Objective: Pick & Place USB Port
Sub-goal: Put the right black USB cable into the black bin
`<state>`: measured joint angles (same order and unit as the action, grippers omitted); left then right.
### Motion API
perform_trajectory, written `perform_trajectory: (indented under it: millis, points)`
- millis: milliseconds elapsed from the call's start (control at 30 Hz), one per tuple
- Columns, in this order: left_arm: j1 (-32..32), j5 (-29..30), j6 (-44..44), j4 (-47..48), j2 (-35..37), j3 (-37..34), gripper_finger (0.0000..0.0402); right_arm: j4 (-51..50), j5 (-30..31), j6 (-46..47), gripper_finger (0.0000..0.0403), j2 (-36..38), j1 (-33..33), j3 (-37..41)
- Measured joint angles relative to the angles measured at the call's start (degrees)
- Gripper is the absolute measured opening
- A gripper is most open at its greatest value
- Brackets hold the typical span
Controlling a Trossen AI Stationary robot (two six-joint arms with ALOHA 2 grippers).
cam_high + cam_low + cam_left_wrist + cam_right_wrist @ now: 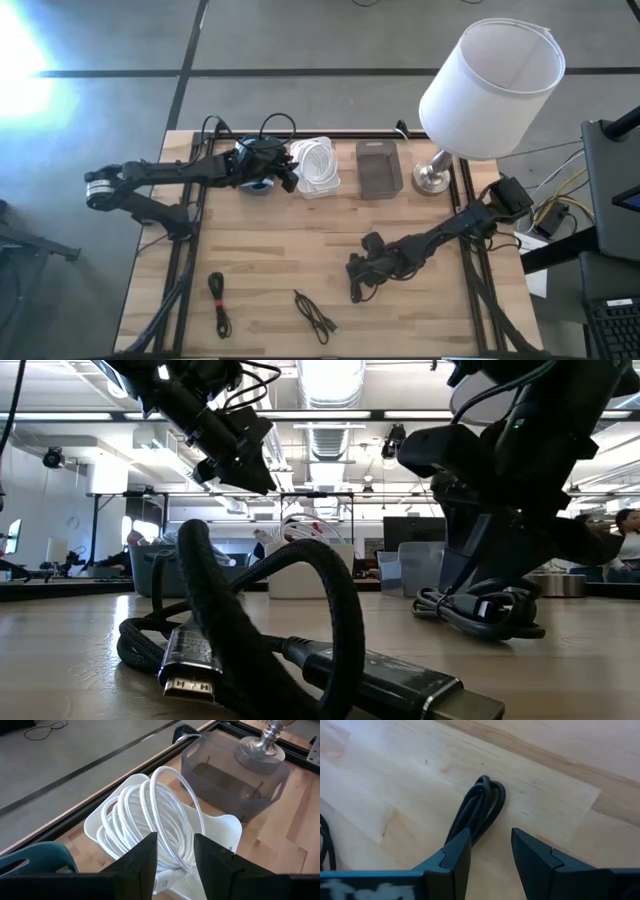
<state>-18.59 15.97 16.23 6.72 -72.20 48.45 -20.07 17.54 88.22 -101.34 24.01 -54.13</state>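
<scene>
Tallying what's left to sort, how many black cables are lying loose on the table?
3. One black cable lies near the front left; a second is front centre; a third sits bundled at the right gripper. The white coil is binned.

Bare tabletop [290, 250] is lying open across the middle. A white bin [318, 170] holding coiled white cable, a grey bin [379, 168] and a lamp [480, 95] are crowding the far edge. Two black cables [218, 303] [315, 315] are occupying the near strip, well apart.

Pale matt wood table [260, 250] — glossy white plastic cable [150, 820], shiny metal lamp base [433, 178].
</scene>
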Motion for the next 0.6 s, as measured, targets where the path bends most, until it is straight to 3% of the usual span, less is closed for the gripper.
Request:
perform_trajectory:
  millis: [600]
  points:
    - [0.0, 0.0, 0.6, 0.3, 0.0, 0.0, 0.0131, 2.3, 1.1, 1.6, 0.0137, -1.1, -1.2, -0.3]
